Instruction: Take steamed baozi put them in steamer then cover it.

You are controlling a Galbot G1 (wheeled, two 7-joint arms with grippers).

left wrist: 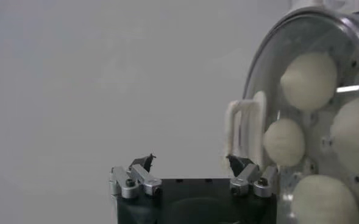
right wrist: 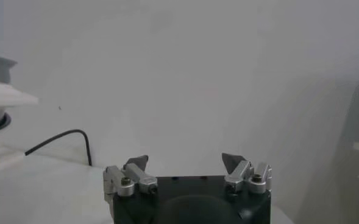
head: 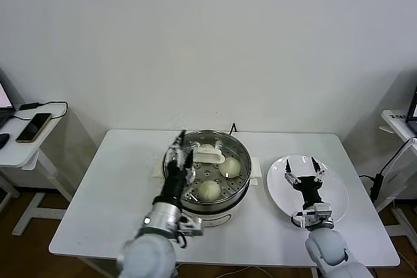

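The steamer (head: pixel 244 154) stands mid-table with the cover (head: pixel 221 180) lying on it, its cream bar handle (head: pixel 208 155) at the centre. Through the glass I see steamed baozi (head: pixel 209 190) (head: pixel 229 166) on the perforated tray. My left gripper (head: pixel 182 151) is open at the steamer's left rim, beside the handle and holding nothing. In the left wrist view the open gripper (left wrist: pixel 191 159) sits just off the handle (left wrist: pixel 243 125), with several baozi (left wrist: pixel 308 80) under the cover (left wrist: pixel 270 73). My right gripper (head: pixel 301 164) (right wrist: pixel 185 159) hangs open over the plate.
A bare white plate (head: pixel 332 190) lies right of the steamer on the white table (head: pixel 111 193). A black cable (head: pixel 233 127) (right wrist: pixel 63 139) runs behind the steamer. A side table with a phone (head: pixel 32 127) stands far left; another table edge (head: pixel 401 122) is at far right.
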